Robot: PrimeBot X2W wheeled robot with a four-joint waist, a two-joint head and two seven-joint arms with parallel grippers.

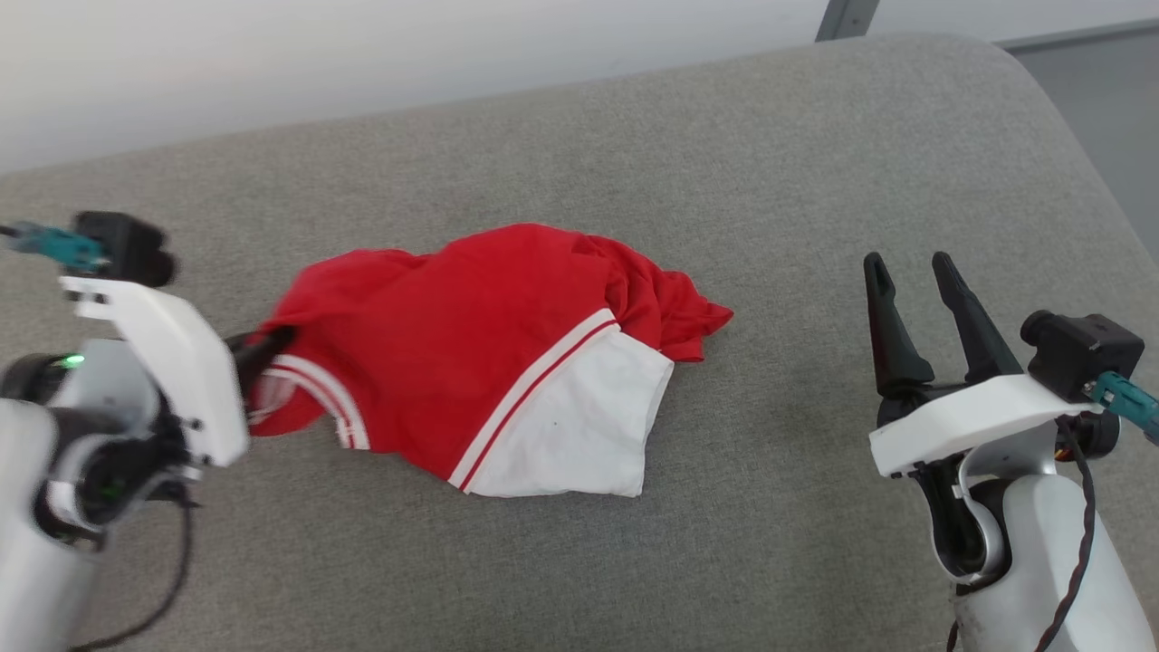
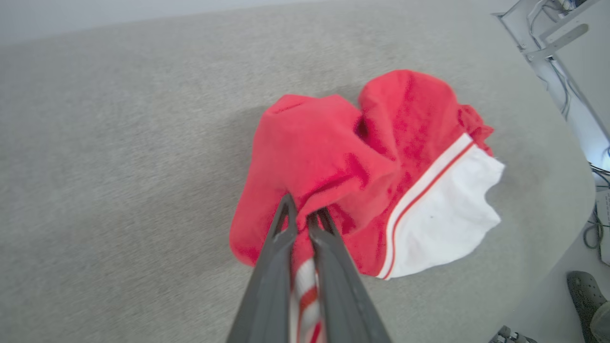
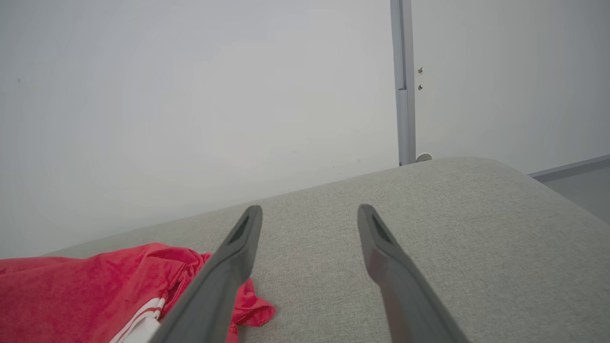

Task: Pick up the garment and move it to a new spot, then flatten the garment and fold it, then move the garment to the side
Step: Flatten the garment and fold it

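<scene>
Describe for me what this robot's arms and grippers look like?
Both arms have pale grey-white shells. Each ends in a flat white bracket carrying a gripper: the right gripper and left gripper have two long, dark, tapering fingers. A black camera with a teal plug sits on each wrist, a black cable runs along the right arm, and a green light glows on the left arm.

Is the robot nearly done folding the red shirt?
No, it's just starting. Done: nothing finished; the garment lies crumpled on the grey cushion. In hand: the left gripper is shut on its striped edge, holding it raised, while the right gripper hangs open, apart from the cloth. Left: move it, flatten it, fold it and put it to the side.
</scene>
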